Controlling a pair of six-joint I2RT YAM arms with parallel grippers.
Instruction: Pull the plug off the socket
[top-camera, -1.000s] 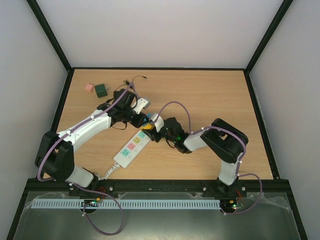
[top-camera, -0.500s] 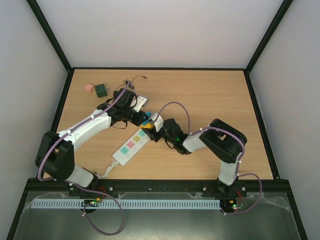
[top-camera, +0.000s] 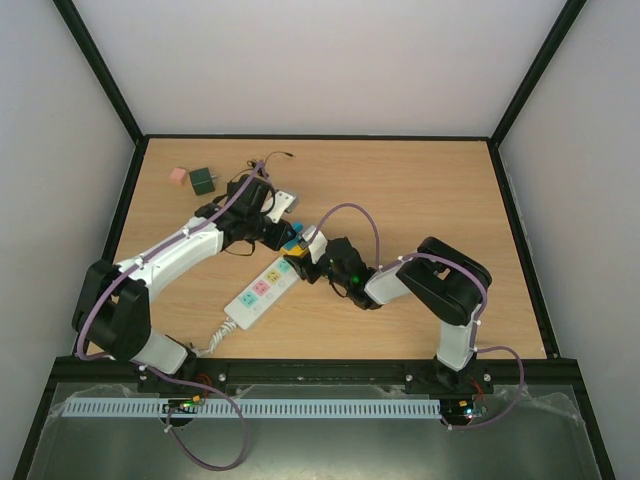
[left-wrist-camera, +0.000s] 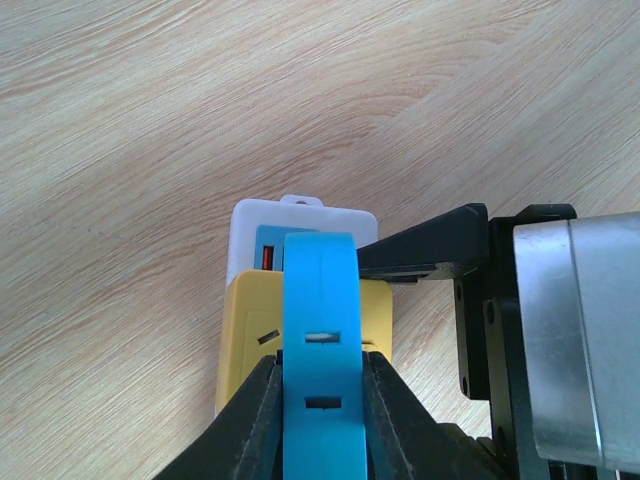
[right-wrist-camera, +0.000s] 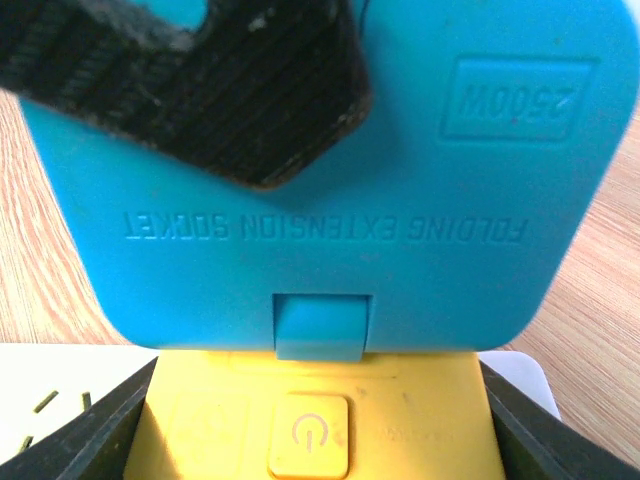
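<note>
Socket (top-camera: 258, 292) nudged left; left jaws clamp blue plug (left-wrist-camera: 318, 300); right-wrist view: right jaws pinch yellow section (right-wrist-camera: 420, 420).

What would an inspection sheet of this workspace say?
Surface: wooden table.
Job's things: white power strip lies slanted; blue-and-yellow plug sits on its far end.
Clutter: pink block, green block, far left.
Tools: left tool shut on the plug's blue flap; right tool straddles its yellow base, grip unclear.
Cables: coiled white cord at the strip's near end; purple cables along both arms; thin black cord near the blocks.
Surroundings: white walls, black frame.
</note>
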